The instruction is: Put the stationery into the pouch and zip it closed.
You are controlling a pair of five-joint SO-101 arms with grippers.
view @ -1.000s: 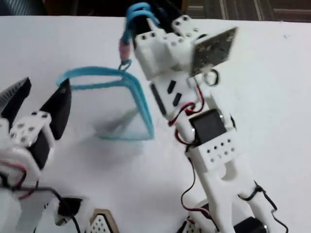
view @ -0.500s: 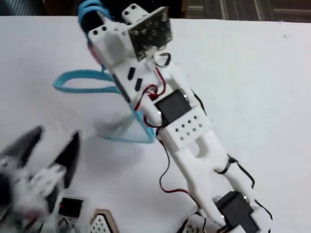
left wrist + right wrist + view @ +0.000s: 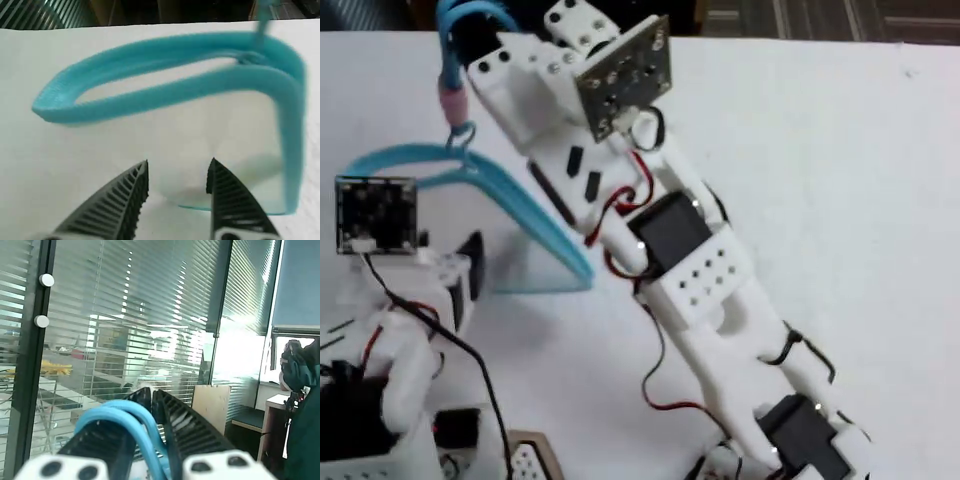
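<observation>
Right gripper (image 3: pixel 150 394): mine, clamped on the blue strap (image 3: pixel 117 415), at 11 o'clock over the table (image 3: pixel 840 150).
Strap: hangs down to the zipper ring (image 3: pixel 460 132).
Left gripper (image 3: pixel 177 167): mine, fingers apart, holding nothing, at 8 o'clock.
Pouch (image 3: pixel 170 80): clear, blue-edged, at 10 o'clock, just ahead of my left gripper.

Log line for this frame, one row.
right gripper: shut on zip cord | left gripper: open, facing pouch | pouch: mouth open

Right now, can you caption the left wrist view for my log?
Open left gripper faces the gaping blue-rimmed pouch hanging above the white table.
</observation>
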